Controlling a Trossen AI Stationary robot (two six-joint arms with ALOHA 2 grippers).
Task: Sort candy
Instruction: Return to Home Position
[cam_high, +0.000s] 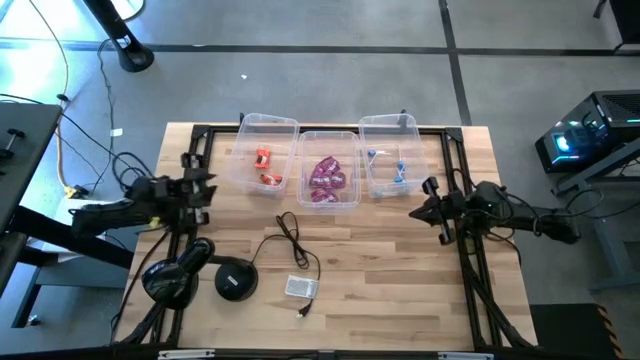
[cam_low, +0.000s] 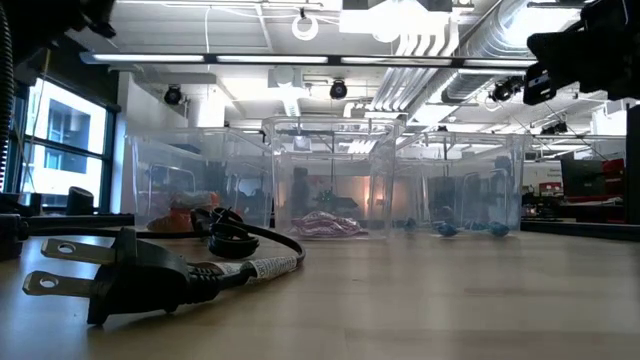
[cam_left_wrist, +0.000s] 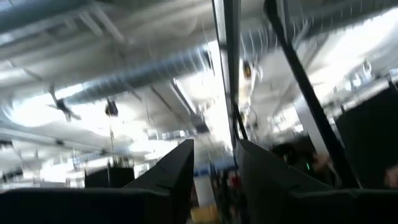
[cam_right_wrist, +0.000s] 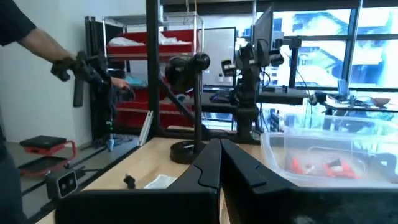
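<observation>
**Overhead view of the desk (cam_high: 400, 290), sorting judged complete.** Three clear bins stand in a row at upper centre. The left bin (cam_high: 268, 120) holds the orange candy (cam_high: 263, 157), the centre bin (cam_high: 330, 133) the purple candy (cam_high: 330, 178), and the right bin (cam_high: 388, 119) the blue candy (cam_high: 400, 170). No loose candy shows on the bare wood.

The left end effector (cam_high: 207, 190) hangs at centre left, just beside the left bin. Its wrist view is blurred, but the fingers seem set to a narrow gap with nothing between them. The right end effector (cam_high: 418, 209) hangs at centre right, near the right bin's lower corner, its fingers closed together and empty. A cable (cam_high: 290, 240) with a small white tag lies at lower centre.

**Hazards, judged for the retreat to rest.**
- Either arm, swinging wide, could clip its neighbouring bin. The bins look light, so a knock could shove one or tip candy out.
- A low pass could snag the cable and drag it.
- A person (cam_right_wrist: 31, 37) stands beyond the desk edge in the right wrist view, and a fast sweep might come close.
</observation>
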